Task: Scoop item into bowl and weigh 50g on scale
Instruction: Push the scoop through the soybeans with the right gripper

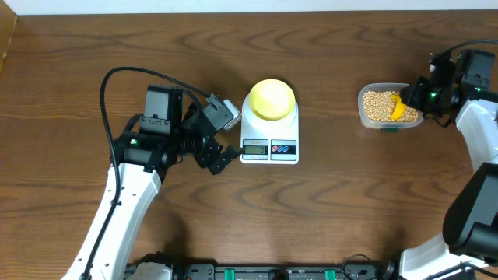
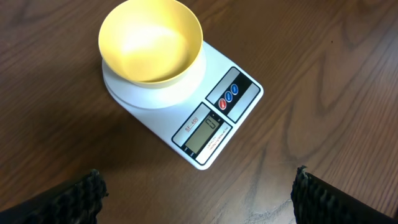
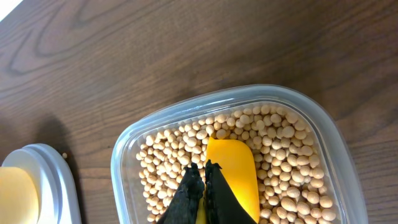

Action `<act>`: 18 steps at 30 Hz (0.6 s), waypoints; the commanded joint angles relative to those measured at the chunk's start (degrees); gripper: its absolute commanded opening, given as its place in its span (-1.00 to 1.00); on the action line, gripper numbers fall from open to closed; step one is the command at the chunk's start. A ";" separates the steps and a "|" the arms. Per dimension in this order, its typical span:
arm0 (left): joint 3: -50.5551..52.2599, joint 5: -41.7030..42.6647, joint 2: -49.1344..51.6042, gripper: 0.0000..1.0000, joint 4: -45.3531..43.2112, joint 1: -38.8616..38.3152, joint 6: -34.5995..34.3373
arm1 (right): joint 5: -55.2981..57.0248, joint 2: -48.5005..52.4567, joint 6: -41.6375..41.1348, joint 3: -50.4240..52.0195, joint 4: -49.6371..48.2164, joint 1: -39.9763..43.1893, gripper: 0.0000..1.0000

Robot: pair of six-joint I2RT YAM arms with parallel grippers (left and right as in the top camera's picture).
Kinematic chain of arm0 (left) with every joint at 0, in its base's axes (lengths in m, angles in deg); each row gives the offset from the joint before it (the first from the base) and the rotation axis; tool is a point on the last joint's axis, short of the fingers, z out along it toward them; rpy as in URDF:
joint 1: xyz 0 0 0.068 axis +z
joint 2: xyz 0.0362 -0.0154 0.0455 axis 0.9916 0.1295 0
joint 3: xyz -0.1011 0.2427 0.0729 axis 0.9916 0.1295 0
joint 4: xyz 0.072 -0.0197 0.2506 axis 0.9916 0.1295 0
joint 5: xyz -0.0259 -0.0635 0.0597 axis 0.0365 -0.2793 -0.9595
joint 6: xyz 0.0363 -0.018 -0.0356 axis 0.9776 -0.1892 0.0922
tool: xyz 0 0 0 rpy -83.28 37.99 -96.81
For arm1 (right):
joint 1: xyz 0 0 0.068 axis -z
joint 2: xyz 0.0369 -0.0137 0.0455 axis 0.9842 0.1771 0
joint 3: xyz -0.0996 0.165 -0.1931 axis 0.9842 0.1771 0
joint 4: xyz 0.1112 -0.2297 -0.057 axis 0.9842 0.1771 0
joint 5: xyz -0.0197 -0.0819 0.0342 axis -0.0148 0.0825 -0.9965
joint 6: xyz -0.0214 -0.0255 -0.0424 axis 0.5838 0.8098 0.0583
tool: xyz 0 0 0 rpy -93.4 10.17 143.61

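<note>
Pressed-together fingers of the right hand (image 3: 203, 173) are filling the bottom of the right wrist view. They are clenching the handle of the yellow scoop (image 3: 233, 168), and a sliver of yellow is showing between them. The scoop's cup is partly dug into the beans (image 3: 286, 155) inside the clear tub (image 3: 124, 158). You are judged to be working at the first step: the bowl (image 2: 149, 43) is holding no beans and is sitting on the platform of the scale (image 2: 214, 115), well apart from the tub across the table (image 1: 78, 47). The left hand (image 2: 199, 198) is hanging released beside the scale, fingers wide, grasping nothing.

Hazards you are facing from here:

1. Tub sliding. Nothing is bracing the tub, so a hard push into the beans is likely to shove it.
2. Scoop twisting. You are pinching a narrow handle, and a loaded cup may be rotating in the grip and tipping.
3. Spilling in transit. Round beans are rolling easily, and a heaped or tilted scoop is likely to shed them onto the table.
4. Overshooting. A full scoop tipped at once may be exceeding the target weight.
5. False reading. The left hand is near the scale, and any contact with platform or bowl is corrupting the weight. The display (image 2: 208, 132) is reading 0.
</note>
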 commanded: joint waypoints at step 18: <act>0.44 0.92 0.35 0.95 0.22 0.24 0.98 | -8.87 0.94 -0.42 0.59 -0.76 4.68 -0.98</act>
